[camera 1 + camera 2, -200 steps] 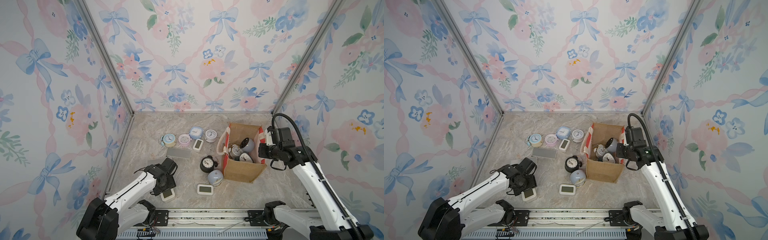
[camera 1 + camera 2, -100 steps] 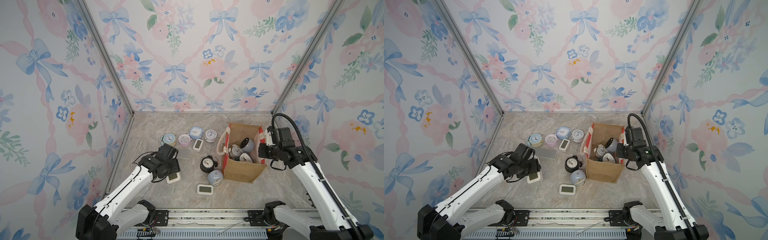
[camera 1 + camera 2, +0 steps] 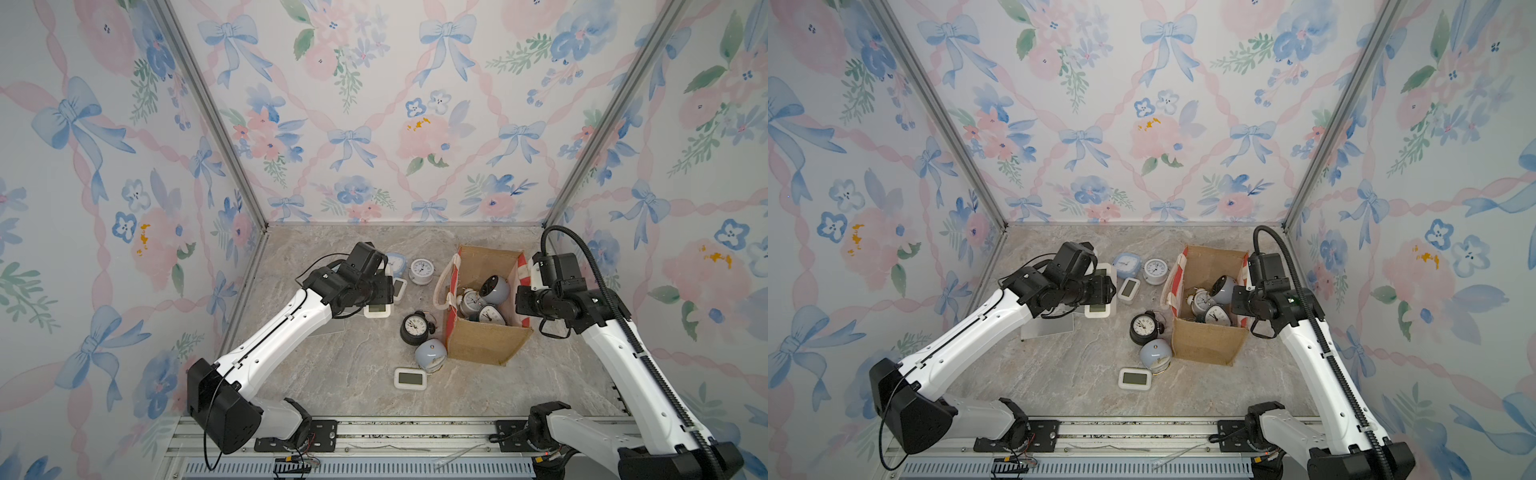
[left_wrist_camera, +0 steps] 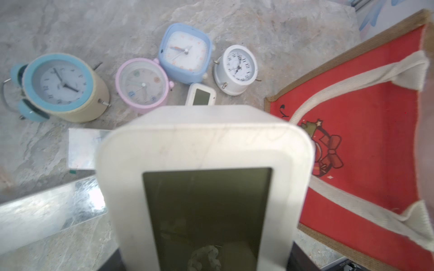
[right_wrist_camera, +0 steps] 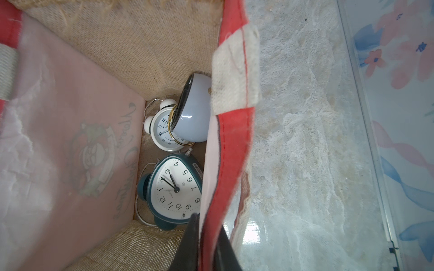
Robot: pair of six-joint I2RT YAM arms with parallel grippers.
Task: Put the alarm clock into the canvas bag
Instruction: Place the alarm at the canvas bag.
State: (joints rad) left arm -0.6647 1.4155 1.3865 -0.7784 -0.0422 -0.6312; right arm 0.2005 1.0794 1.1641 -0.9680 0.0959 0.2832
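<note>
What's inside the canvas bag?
The canvas bag holds three clocks: a white twin-bell clock, a grey-blue domed clock partly covering it, and a teal clock. Anything beneath them is covered.

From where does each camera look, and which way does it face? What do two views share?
Top views: high at the front, looking down toward the back wall; left arm and right arm show.
Left wrist: faces the white digital clock in the left gripper, canvas bag beyond; gripper almost hidden.
Right wrist: looks into the bag; right gripper pinches its red wall.
Shared: teal clock in the bag, in both top views and right wrist.
</note>
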